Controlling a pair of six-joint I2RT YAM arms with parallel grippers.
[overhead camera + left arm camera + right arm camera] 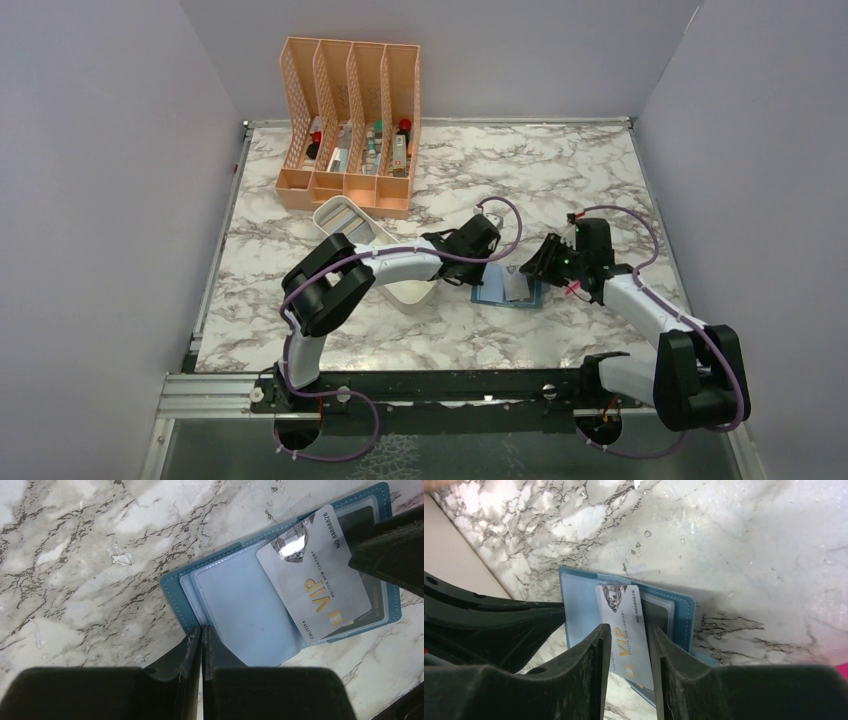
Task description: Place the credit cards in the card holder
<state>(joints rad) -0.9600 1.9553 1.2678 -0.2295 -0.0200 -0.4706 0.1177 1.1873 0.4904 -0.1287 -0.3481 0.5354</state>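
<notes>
- Down at the middle of the marble table [600,180], the card holder [505,290] lies folded open, pale blue inside facing up, right between the two arms
- Left pincer [201,640] is pinched tight, fingers pressed together with no gap, and the tips sit right at the near edge of the card holder's [240,605] light-blue flap
- Right pincer [626,630] comes in from the other side with its jaws parted, one finger on each side of the silver VIP card [624,625]
- That silver VIP card [315,590] lies askew across the clear-pocket half of the card holder [684,615], one end poking out past the teal edge; whether the other end is in a slot, I cannot tell
- Over on the far left, a peach mesh organizer [350,120] stands with small bottles in its slots, and a white tray [345,218] lies just in front of it, partly under the left arm
</notes>
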